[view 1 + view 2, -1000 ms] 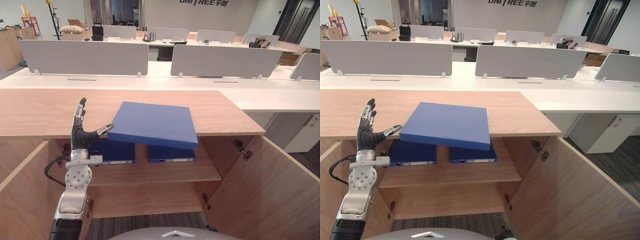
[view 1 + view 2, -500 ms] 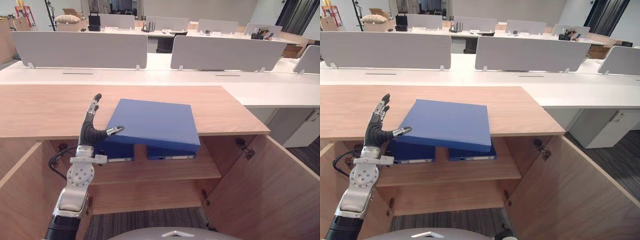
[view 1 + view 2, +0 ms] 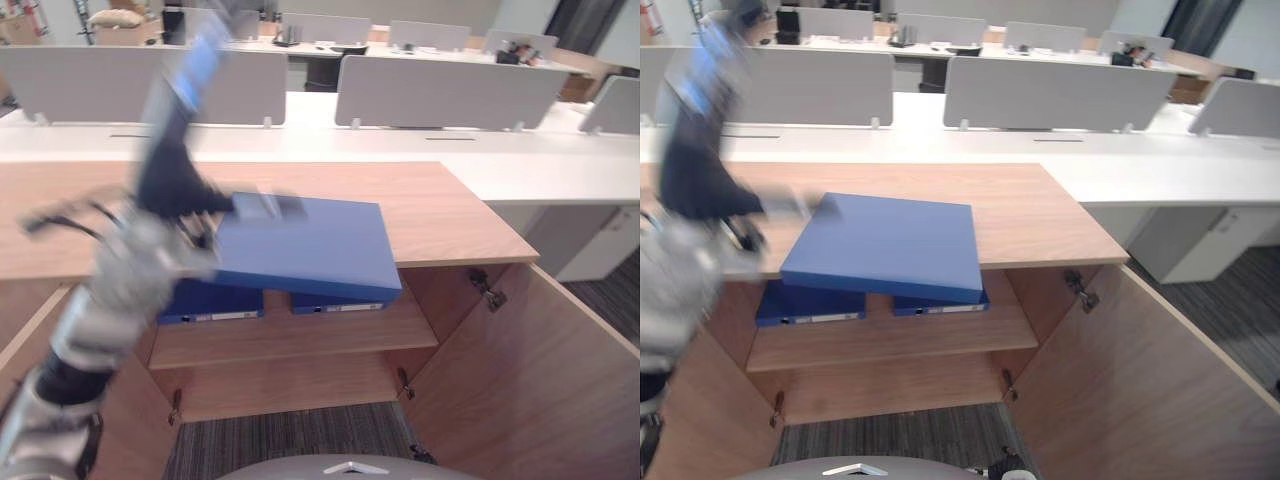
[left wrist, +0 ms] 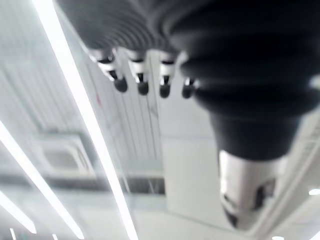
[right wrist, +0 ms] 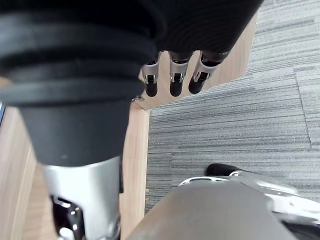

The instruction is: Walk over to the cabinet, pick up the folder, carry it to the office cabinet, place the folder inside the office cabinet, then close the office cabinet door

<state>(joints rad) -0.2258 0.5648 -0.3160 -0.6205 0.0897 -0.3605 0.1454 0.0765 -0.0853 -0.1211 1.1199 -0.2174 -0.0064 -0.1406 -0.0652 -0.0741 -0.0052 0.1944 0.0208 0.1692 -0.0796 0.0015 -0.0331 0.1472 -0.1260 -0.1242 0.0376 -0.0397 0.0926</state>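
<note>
The fingers (image 5: 174,82) of the right hand (image 5: 80,60) hang loose and fairly straight, pointing down over the grey carpet (image 5: 240,115) with nothing in them. This hand is low at the robot's side, well apart from the work.

Higher and further out, the left hand (image 3: 172,195) is raised at the left part of the cabinet's front edge. Its fingers (image 4: 142,82) are straight and spread, aimed upward, and they hold nothing. The thumb reaches toward the folder's far left corner. Whether it touches, I cannot tell.

The folder (image 3: 305,245) lies flat-side up across the front edge of the cabinet top (image 3: 440,205). It is tilted, its near thick edge overhanging the open compartment. That long edge runs left to right, roughly along the cabinet's front. It lies to the right of the left fingers and below them, so the left hand looks by far the nearer for a grasp. It would need to come down and turn toward the folder's left side.

Under the overhang, two more blue folders (image 3: 210,300) lie side by side on the inner shelf (image 3: 300,340). The right door (image 3: 520,370) stands wide open.

Beyond the cabinet's back edge are white desks (image 3: 560,180) with grey dividers (image 3: 440,95).
</note>
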